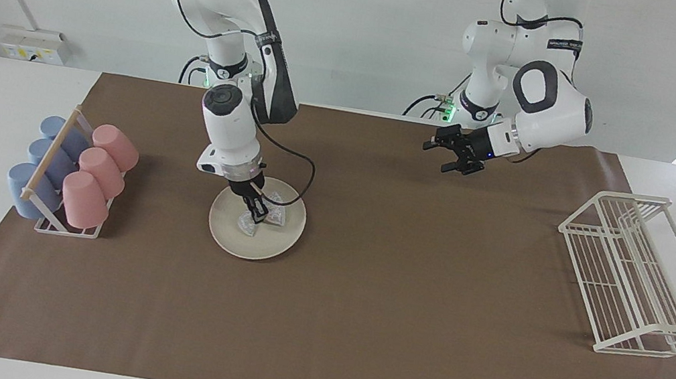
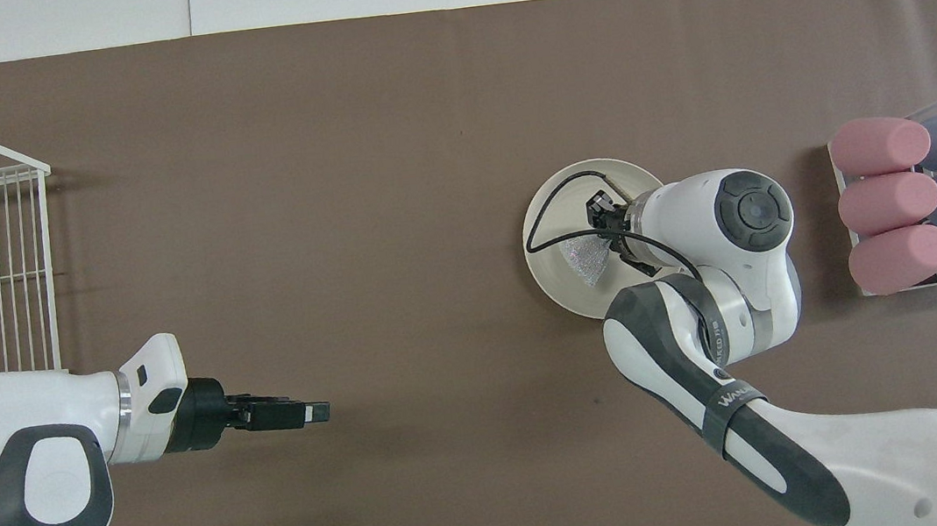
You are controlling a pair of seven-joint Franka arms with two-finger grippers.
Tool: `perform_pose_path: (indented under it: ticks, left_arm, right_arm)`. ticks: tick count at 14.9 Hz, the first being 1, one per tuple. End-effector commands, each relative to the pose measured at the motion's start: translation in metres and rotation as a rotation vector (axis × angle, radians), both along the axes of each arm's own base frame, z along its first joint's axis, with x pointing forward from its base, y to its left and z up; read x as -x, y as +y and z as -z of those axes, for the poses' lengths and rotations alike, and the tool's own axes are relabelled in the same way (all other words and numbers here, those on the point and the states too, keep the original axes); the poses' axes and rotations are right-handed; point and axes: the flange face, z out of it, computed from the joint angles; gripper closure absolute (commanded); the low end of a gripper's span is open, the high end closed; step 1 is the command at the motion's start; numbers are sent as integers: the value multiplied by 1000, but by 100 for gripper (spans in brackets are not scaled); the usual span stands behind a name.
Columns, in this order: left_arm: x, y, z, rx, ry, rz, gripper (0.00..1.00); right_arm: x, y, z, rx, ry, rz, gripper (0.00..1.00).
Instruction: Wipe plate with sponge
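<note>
plate [image 1: 283, 235]: we see a round, flat, cream-white disc with a shallow rim on the brown counter [image 1: 357, 328], beside the rack of pink and blue cups [image 1: 72, 174].
sponge [image 1: 259, 218]: we see wrinkly, silvery mesh, bow-tie shaped, lying on the plate.
right tool [image 1: 257, 209]: we find its fingers pinching the sponge's middle, down on the plate.
left tool [image 1: 455, 154]: we see it moving with fingers spread, over bare counter.
wire rack [image 1: 636, 277]: white, at the left arm's end.
</note>
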Motion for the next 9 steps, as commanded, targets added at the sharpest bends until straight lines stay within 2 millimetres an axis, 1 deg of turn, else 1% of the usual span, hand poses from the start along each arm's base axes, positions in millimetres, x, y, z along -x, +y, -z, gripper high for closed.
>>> perform_pose_path:
  ticks: [1,2,4,6,9]
  left_arm:
    - [-14,3,-11,-94,11,-1,0]
    - [-17,8,-14,-114,7,1,0]
    - [-21,17,-20,-143,-6,16,0]
    - [-24,24,-19,-174,-10,23,0]
    - [-28,25,-26,-223,-8,11,0]
  right_arm:
    - [0,1,5,-3,4,15,100]
    - [-2,-4,5,2,-2,-15,100]
    - [-2,-5,6,8,-8,-63,100]
    - [-3,-6,6,11,-13,-81,100]
    - [-10,-27,8,24,-33,-139,100]
